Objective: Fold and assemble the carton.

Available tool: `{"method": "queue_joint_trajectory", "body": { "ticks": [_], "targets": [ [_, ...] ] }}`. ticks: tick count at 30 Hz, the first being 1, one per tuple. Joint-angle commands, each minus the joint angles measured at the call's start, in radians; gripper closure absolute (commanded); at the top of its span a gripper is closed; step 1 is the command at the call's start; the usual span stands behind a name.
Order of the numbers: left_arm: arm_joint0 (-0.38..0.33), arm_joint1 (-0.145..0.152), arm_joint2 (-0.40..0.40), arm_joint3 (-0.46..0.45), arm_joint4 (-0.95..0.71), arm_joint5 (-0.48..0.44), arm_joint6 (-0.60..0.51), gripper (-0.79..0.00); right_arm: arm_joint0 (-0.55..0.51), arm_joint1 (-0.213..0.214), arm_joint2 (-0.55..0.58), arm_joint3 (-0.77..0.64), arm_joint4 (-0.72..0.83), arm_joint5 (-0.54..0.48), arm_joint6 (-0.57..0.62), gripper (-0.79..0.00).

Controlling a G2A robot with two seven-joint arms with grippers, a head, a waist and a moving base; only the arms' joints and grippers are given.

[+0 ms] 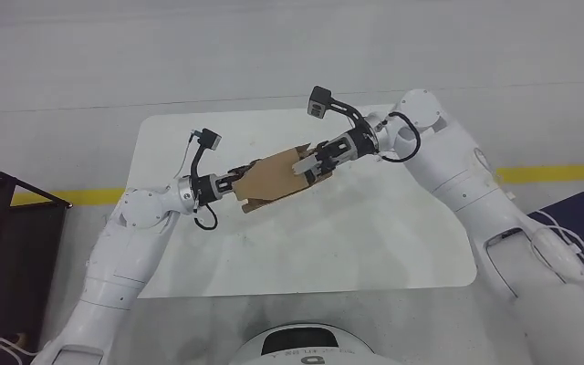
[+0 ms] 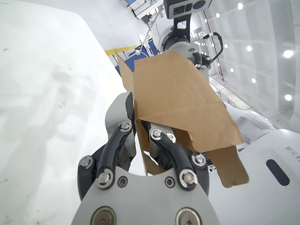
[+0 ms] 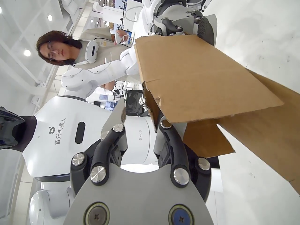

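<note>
My left hand (image 2: 139, 119) is pinching the brown corrugated cardboard carton (image 2: 173, 94). One dark-padded finger presses on the outside of a side wall, the other sits inside the open end, and the wall's edge is clamped between them. From that grip the carton runs straight away from the hand as a part-opened sleeve with its broad plain panel turned up. A loose flap (image 2: 232, 167) hangs off the near end just beside the hand. My right hand (image 3: 140, 120) is at the opposite end with its fingers spread apart. The carton's ragged corner edge stands in the gap, close against one finger and clear of the other, so I see no pinch there. Another flap of the same end lies just behind that finger. From above, the carton slants between the two hands, my left hand at its left end and my right hand touching its right end. It sits over the far middle of the white rounded worktop (image 1: 365, 246). I cannot tell from these views whether its underside touches the worktop.
</note>
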Motion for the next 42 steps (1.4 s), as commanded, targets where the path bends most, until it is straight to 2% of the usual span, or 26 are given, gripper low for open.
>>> {"method": "queue_joint_trajectory", "body": {
  "ticks": [1, 14, 18, 20, 23, 25, 30, 34, 35, 36, 37, 42],
  "targets": [
    [-0.001, 0.001, 0.001, 0.001, -0.001, -0.001, -0.003, 0.0, 0.006, -0.004, -0.005, 0.008, 0.003, -0.005, 0.0, -0.379],
    [-0.004, 0.005, 0.01, 0.002, -0.01, -0.003, -0.021, 0.0, 0.043, -0.047, -0.039, 0.11, 0.008, -0.075, -0.016, -0.385],
    [-0.006, 0.006, 0.013, 0.004, -0.013, -0.002, -0.026, 0.0, 0.052, -0.062, -0.044, 0.133, 0.023, -0.082, -0.017, -0.351],
    [-0.008, 0.006, 0.014, 0.005, -0.017, -0.002, -0.026, 0.0, 0.047, -0.071, -0.048, 0.136, 0.057, -0.075, -0.01, -0.314],
    [-0.012, 0.007, 0.015, 0.007, -0.019, -0.003, -0.025, 0.0, 0.034, -0.087, -0.062, 0.14, 0.111, -0.065, 0.0, -0.179],
    [-0.014, 0.007, 0.015, 0.01, -0.019, -0.004, -0.025, 0.0, 0.035, -0.095, -0.072, 0.145, 0.121, -0.065, 0.0, 0.0],
    [-0.018, 0.009, 0.011, 0.022, -0.015, -0.006, -0.022, 0.0, 0.046, -0.105, -0.072, 0.151, 0.12, -0.065, 0.0, 0.0],
    [-0.019, 0.012, 0.002, 0.028, -0.019, -0.01, -0.01, 0.0, 0.058, -0.097, -0.058, 0.148, 0.067, -0.065, 0.0, 0.0],
    [-0.019, 0.013, -0.004, 0.03, -0.025, -0.011, -0.005, -0.209, 0.06, -0.092, -0.049, 0.148, 0.058, -0.065, 0.0, 0.0],
    [-0.018, 0.014, -0.01, 0.033, -0.033, -0.01, -0.002, -0.557, 0.063, -0.086, -0.037, 0.149, 0.048, -0.065, 0.0, 0.0],
    [-0.016, 0.015, -0.018, 0.036, -0.05, -0.01, 0.0, -0.785, 0.065, -0.078, -0.022, 0.151, 0.038, -0.065, 0.0, 0.0],
    [0.003, 0.025, -0.079, 0.062, -0.151, -0.01, -0.022, -0.785, 0.054, -0.032, 0.068, 0.137, -0.007, -0.065, 0.0, 0.0]
  ]
}}
